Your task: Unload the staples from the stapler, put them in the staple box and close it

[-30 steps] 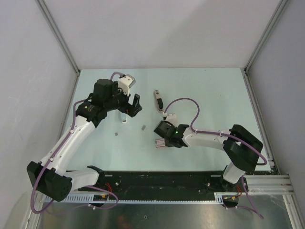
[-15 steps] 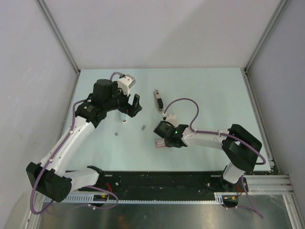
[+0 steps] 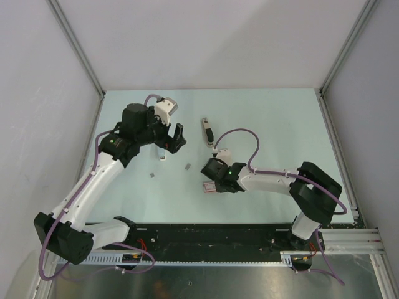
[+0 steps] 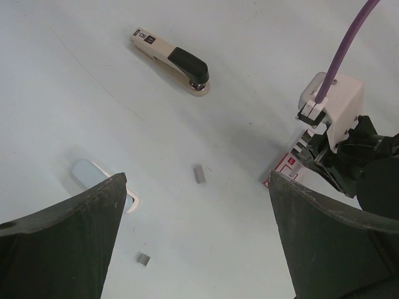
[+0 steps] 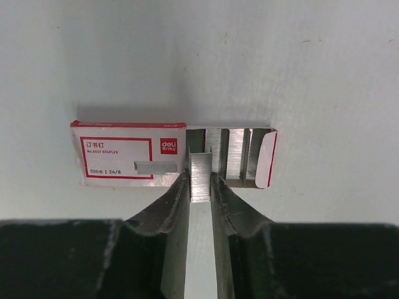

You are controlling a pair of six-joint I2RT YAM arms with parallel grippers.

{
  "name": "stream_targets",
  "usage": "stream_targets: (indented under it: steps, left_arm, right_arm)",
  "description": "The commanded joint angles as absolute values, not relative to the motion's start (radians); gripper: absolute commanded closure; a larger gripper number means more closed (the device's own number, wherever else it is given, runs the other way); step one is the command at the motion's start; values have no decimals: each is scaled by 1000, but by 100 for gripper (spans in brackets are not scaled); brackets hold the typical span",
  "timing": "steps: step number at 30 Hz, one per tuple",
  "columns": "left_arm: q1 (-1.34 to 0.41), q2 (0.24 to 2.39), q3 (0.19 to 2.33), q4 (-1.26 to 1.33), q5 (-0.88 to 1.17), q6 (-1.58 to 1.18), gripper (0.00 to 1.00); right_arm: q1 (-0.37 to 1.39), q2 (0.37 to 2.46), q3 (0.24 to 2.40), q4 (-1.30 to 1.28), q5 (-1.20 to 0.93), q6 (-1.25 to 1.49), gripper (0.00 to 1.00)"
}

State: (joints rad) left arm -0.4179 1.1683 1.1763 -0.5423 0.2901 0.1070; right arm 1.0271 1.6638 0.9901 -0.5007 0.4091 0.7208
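The slim beige stapler (image 3: 207, 131) with a black top lies shut at the table's middle back, also seen in the left wrist view as the stapler (image 4: 171, 59). Two short grey staples strips (image 3: 187, 166) (image 3: 152, 176) lie loose on the table. The left wrist view shows them as the nearer strip (image 4: 143, 259) and the farther strip (image 4: 199, 174). My left gripper (image 4: 199, 249) hangs open above them, holding nothing. My right gripper (image 5: 200, 184) is low over the box and shut on a strip of staples (image 5: 200, 174) at the box's open end.
The pink-and-white staple box (image 5: 124, 159) lies flat with its flap (image 5: 265, 159) open and more strips inside. It also shows under the right wrist as the box (image 3: 210, 185). A small white-and-blue piece (image 4: 100, 180) lies behind the loose strips. Walls enclose the table.
Almost nothing differs. The right wrist stays in place over the box; the left arm holds still.
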Motion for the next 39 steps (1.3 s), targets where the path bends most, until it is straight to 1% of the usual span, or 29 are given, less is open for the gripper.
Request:
stream_targets:
  steps: [1,9,15,21,23,28,30,33,39]
  left_arm:
    - [-428,1135,1182,-535,284,162,1]
    - [-430,1135,1175,-535,281,165,1]
    - [-433,1134,1175,-535,280,165,1]
    - [-437,1137,1175,-535,281,166,1]
    - [-438,1139,1175,-535,280,165,1]
    - [-440,1138,1175,-537,278,165,1]
    - [-441,1137,1175,-536,278,165,1]
    - [-443,1136,1174,-538,277,167,1]
    - [-442,1132,1172,-541,274,169,1]
  right_arm:
    - [1024,1674,1024,-485,411,708,76]
    - [1023,1674,1024,-480,405,702,67]
    - [1021,1651,1024,-480,414,699,67]
    - [1019,1573,1024,-481,417,702,68]
    - [1021,1553,1024,-494,419,712,72]
    - [1039,1538,1020,-538,436,719,92]
    - [1041,1539,1011,-543,427,717,98]
    - [1040,1548,990,-533,393,710,100]
    - [1041,1555,971,-512,350,697,100]
